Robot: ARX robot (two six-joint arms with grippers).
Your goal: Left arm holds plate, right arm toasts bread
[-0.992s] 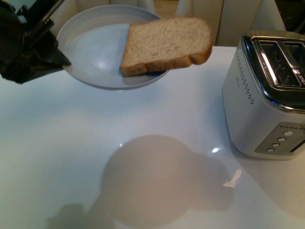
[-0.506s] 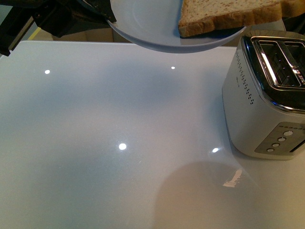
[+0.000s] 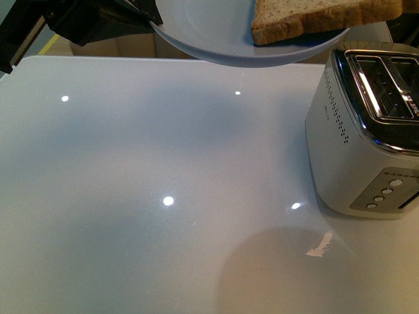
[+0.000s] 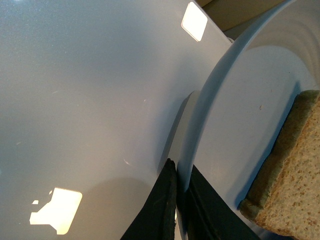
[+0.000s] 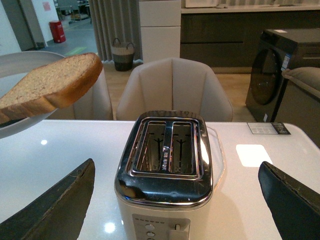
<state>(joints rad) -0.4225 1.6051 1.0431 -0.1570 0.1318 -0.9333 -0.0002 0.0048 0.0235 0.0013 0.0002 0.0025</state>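
Observation:
My left gripper is shut on the rim of the pale blue-grey plate and holds it high above the table at the top of the front view. In the left wrist view the black jaws pinch the plate's rim. The bread lies on the plate, overhanging its edge toward the toaster; it also shows in the left wrist view and the right wrist view. My right gripper is open, its fingers spread wide to either side of the toaster, and is out of the front view.
The silver two-slot toaster stands at the right of the white table, both slots empty, with a lever and buttons on its end. Beige chairs stand behind the table.
The plate with the bread rose and moved right, toward the toaster, then shifted only slightly in the last half second. The toaster has not moved.

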